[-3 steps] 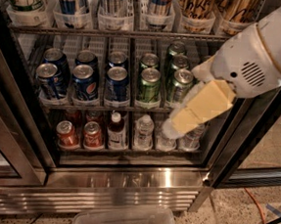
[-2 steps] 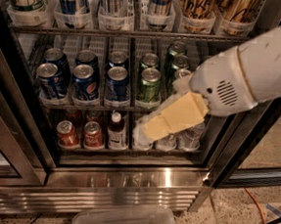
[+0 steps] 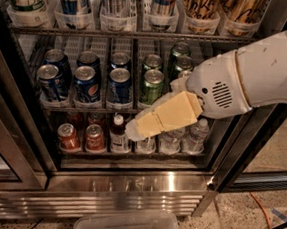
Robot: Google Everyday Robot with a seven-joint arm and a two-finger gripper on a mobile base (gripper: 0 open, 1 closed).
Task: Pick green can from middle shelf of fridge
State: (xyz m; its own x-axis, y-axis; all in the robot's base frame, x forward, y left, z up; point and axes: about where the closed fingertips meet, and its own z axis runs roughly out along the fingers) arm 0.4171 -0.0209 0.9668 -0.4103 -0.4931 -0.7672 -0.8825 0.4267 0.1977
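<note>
The end effector (image 3: 135, 130), open or closed I cannot tell, hangs before the fridge (image 3: 127, 185) with its tip under the front rail of the middle shelf (image 3: 74, 106), so the upright green can (image 3: 151, 85) lies just above and behind it.

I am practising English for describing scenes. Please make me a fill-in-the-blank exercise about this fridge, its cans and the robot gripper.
1. In the fridge, the front green can stands on the ____ shelf.
2. The neighbouring can, on its left in the picture, is coloured ____.
3. The gripper hovers in front of the shelf that holds bottles and ____ cans.

Missing words: middle; blue; red.
</note>
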